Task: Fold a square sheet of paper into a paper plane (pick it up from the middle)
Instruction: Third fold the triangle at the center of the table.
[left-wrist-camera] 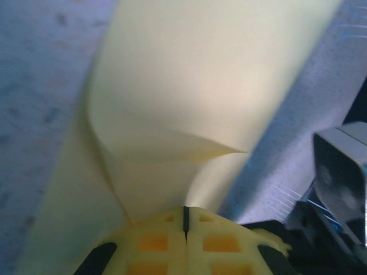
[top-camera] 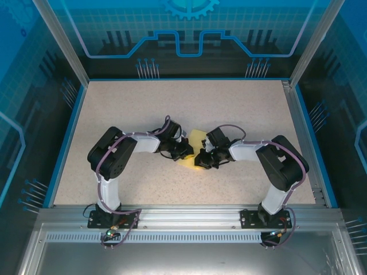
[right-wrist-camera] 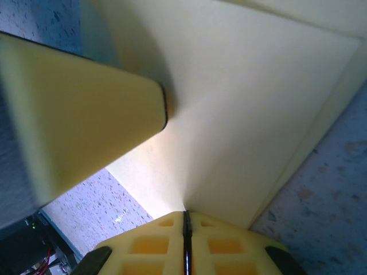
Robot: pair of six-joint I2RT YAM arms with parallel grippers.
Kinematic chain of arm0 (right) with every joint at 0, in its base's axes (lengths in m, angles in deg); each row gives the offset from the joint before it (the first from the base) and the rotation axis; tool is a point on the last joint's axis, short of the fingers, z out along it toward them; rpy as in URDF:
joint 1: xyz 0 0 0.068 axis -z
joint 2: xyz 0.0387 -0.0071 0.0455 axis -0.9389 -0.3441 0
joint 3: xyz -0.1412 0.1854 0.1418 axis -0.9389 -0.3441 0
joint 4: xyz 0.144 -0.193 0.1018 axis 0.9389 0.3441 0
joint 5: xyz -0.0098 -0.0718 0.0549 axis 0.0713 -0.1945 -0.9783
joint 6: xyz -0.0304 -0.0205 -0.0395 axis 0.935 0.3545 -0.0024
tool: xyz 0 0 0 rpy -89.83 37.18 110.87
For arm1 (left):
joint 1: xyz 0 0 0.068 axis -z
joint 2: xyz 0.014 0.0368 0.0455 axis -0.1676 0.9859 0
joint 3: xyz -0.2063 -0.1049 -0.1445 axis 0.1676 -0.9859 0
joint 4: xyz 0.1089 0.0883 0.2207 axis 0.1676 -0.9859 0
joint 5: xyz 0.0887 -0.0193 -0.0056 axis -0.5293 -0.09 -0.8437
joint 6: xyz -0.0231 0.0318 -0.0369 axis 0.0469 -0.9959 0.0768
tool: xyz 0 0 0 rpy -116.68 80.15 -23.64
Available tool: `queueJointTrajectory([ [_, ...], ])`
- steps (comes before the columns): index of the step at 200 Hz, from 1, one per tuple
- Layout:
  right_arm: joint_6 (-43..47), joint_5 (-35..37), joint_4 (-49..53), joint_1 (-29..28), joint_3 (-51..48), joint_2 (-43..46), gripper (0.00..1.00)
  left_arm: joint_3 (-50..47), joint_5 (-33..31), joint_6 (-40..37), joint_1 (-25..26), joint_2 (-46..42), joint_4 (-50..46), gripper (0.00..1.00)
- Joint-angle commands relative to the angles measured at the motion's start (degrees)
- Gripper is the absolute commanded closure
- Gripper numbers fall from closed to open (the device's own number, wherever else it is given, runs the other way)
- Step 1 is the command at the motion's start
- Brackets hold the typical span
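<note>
At the near edge of the table (top-camera: pixel 258 109), two arms rise from an aluminium rail (top-camera: pixel 183 213) and bend inward. The left arm (top-camera: pixel 112 157) and the right arm (top-camera: pixel 281 163) meet nose to nose at the table's middle. Between them is the paper (top-camera: pixel 195 137), a pale-yellow, partly folded sheet that shows just beyond and just short of the point where the wrists converge. The left gripper (top-camera: pixel 184 152) grips it from the left and the right gripper (top-camera: pixel 202 160) is closing on it from the right, the two tips close together. From the left wrist, the left gripper (left-wrist-camera: pixel 184 216) has its yellow fingers (left-wrist-camera: pixel 155 240) pressed together with only a thin dark seam between them. The paper (left-wrist-camera: pixel 200 86) runs straight out of that seam and widens away from it, one flap curling across to a point, with a grey part of the right arm (left-wrist-camera: pixel 338 177) just beside the sheet. From the right wrist, the right gripper (right-wrist-camera: pixel 185 217) is still closing on the paper (right-wrist-camera: pixel 246 114), which fans out from the seam with a layered edge along its right side, above the speckled table. A blurred pale-yellow slab (right-wrist-camera: pixel 74 109) with a dark end lies across the sheet's upper left; what it is cannot be told. Beyond the table stands a blue-lit back wall (top-camera: pixel 183 34).
</note>
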Motion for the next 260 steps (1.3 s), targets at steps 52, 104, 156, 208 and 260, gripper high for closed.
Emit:
queueJointTrajectory([
  [52, 2.2, 2.9, 7.0, 0.0, 0.4, -1.8, 0.93, 1.1, -2.7, -2.8, -4.2, 2.3, -2.8, 0.96],
  [104, 3.5, 2.7, 8.5, 0.1, 1.8, -2.7, 0.94, 4.4, -2.5, -4.5, -6.4, 3.8, -4.8, 0.96],
  [156, 4.4, 2.6, 9.9, 0.1, 3.0, -3.1, 0.94, 5.1, -2.2, -5.8, -7.7, 3.7, -6.1, 0.95],
  [208, 5.1, 2.3, 10.8, 0.2, 3.4, -3.0, 0.94, 7.1, -2.3, -6.9, -8.9, 5.3, -7.4, 0.95],
  [260, 5.9, 1.5, 11.4, 0.3, 4.1, -3.3, 0.94, 8.2, -3.1, -8.4, -10.9, 5.2, -9.9, 0.95],
])
